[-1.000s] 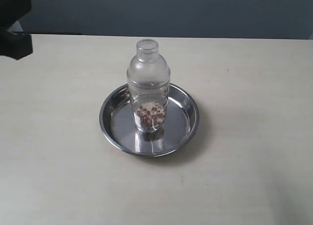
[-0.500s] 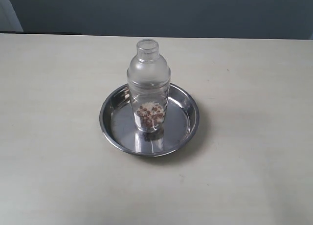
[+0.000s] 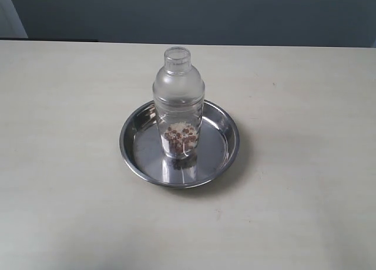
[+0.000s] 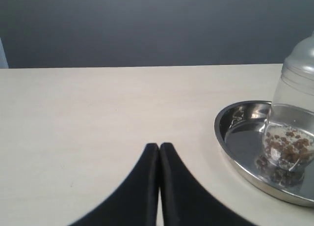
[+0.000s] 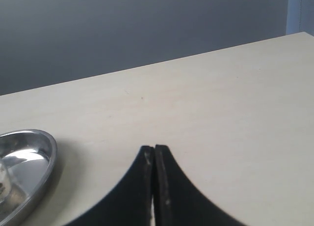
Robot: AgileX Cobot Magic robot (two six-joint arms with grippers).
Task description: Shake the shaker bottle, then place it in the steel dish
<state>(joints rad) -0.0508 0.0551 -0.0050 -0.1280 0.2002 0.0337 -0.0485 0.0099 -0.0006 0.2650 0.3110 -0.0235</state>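
The clear shaker bottle (image 3: 178,100) stands upright in the middle of the steel dish (image 3: 226,142), brown and white grains settled at its bottom. The left wrist view shows the bottle (image 4: 293,123) and the dish (image 4: 230,132) off to one side of my left gripper (image 4: 159,146), which is shut with nothing in it and well apart from the dish. My right gripper (image 5: 154,148) is also shut and holds nothing; part of the dish and the bottle's bottom show at that view's edge. Neither gripper appears in the exterior view.
The pale tabletop (image 3: 305,94) spreads on all sides of the dish. A dark wall (image 3: 205,12) runs behind the table's far edge.
A dark arm part at the exterior view's upper left corner one second ago has gone out of view. The bottle and dish have not moved.
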